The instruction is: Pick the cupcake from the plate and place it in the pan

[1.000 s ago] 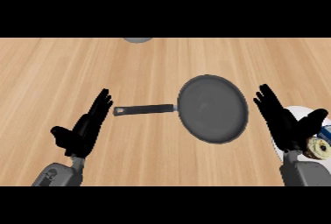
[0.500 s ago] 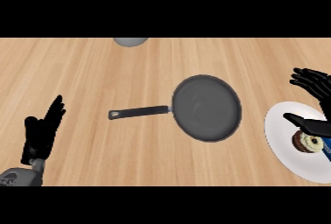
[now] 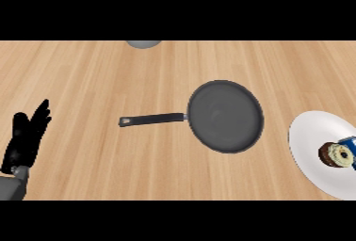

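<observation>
A light wooden surface [image 3: 104, 70] with lengthwise grain fills the whole frame. On it, a little right of the centre, lies a dark grey frying pan [image 3: 226, 116], its round bowl empty and its black handle [image 3: 153, 119] pointing toward the left, with a small hole at the handle's end. At the right edge of the frame, lower than the pan and just beside it without touching, sits a white plate [image 3: 309, 141], cut off by the frame's edge. On the plate's right part, at the very edge of the frame, lies the cupcake [image 3: 338, 155], tipped on its side so that its pale top faces right and its dark brown base is toward the left; a blue object to its right is partly out of frame. At the lower left of the frame the left hand [image 3: 24, 136] rests open near the edge, its black fingers straight, close together and pointing up, holding nothing, above a grey forearm [image 3: 10, 186]. At the top edge, left of centre, a small grey rounded object [image 3: 143, 44] is partly visible; what it is cannot be told.
</observation>
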Robot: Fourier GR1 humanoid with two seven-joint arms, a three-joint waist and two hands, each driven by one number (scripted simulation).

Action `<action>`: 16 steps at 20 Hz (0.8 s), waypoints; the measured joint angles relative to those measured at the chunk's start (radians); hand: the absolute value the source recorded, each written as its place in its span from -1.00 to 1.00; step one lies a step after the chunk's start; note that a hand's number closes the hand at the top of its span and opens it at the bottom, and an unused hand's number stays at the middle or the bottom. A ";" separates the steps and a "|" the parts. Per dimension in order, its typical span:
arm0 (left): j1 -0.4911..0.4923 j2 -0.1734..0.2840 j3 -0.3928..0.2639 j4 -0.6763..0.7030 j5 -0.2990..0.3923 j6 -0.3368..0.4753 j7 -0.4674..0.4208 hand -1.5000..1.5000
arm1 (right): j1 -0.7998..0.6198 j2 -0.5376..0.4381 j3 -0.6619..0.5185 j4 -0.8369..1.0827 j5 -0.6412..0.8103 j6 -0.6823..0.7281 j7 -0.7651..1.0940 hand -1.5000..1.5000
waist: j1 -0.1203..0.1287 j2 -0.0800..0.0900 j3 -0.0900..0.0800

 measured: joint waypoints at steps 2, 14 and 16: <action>-0.008 0.004 0.002 -0.008 -0.005 0.000 0.024 0.00 | 0.020 -0.056 -0.012 0.020 0.045 0.014 -0.036 -1.00 | 0.001 0.000 -0.001; 0.001 -0.008 0.001 -0.029 -0.032 0.004 0.043 0.00 | 0.022 -0.376 0.120 -0.140 0.404 -0.026 0.086 -1.00 | 0.016 -0.001 -0.005; -0.005 0.000 0.010 -0.034 -0.026 -0.008 0.054 0.00 | 0.017 -0.400 0.165 -0.180 0.468 -0.033 0.127 -1.00 | 0.017 -0.001 -0.005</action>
